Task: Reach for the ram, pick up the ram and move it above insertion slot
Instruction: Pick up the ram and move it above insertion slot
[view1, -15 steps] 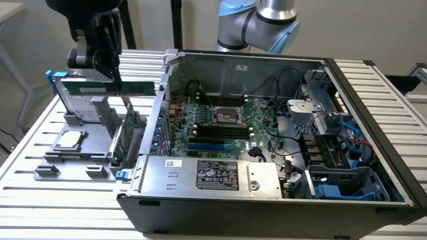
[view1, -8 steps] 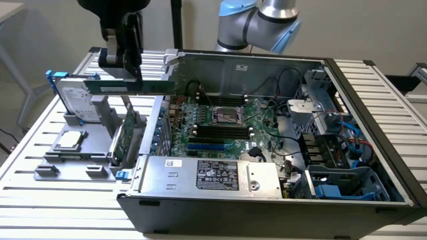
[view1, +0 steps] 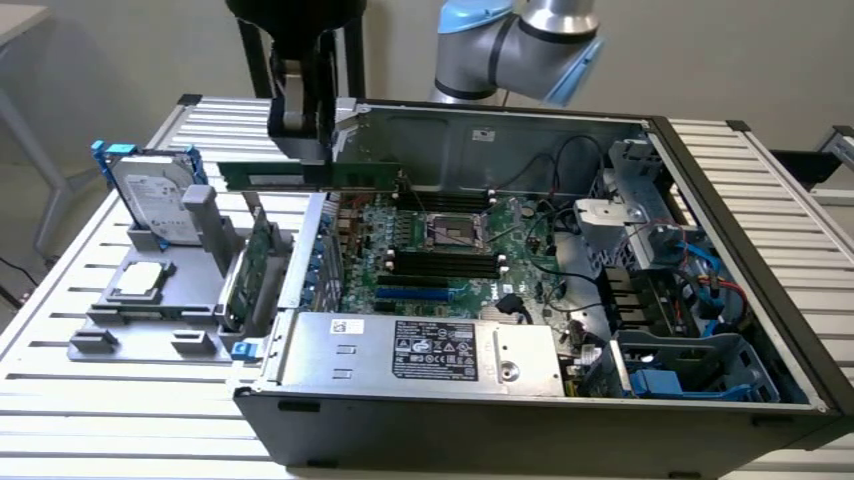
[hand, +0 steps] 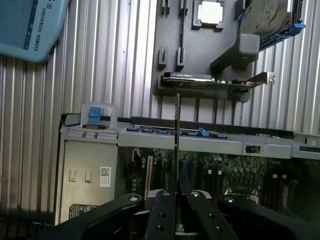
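Open air above memory slots (view1: 434, 265), clear drop. Power supply (view1: 420, 350) blocks near side, cables (view1: 567, 290) and drive cage (view1: 654, 230) crowd exterior view's right. Ram (view1: 310, 177) in gripper (view1: 300, 155) hangs above case side wall (view1: 304, 250).

Gripper (view1: 304, 155) pointing down, fingers (hand: 165, 214) pinching the ram (view1: 363, 177)

Ram (view1: 363, 177) partly behind end effector (view1: 300, 160)

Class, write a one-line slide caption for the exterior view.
The gripper holds the ram level over the open computer case, at the exterior view's left side.
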